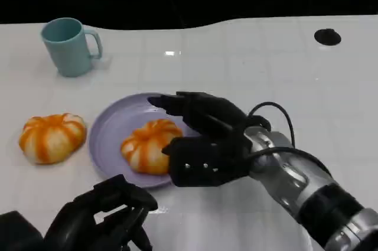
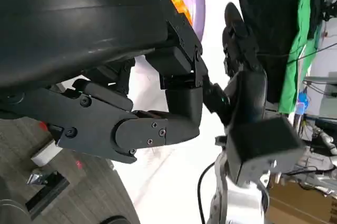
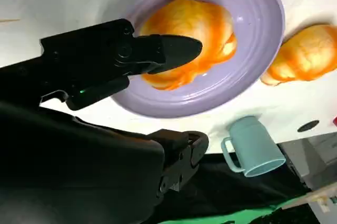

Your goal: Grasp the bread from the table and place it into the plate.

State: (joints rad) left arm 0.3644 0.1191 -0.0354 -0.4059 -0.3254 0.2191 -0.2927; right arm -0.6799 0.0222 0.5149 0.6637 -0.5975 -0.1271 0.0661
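The right hand [image 1: 204, 144], fingers apart and holding nothing, hovers beside the bread roll [image 1: 149, 144] resting in the purple plate [image 1: 109, 130], apparently releasing it; the left hand [image 1: 103, 218] idles empty at the tabletop's near edge.

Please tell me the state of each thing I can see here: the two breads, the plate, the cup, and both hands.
Bread on the plate: lying in the plate, not gripped.
Second bread: on the table, left of the plate, untouched.
Plate: flat, holding one bread.
Cup: upright.
Right hand: open, beside the plated bread.
Left hand: fingers curled, holding nothing.
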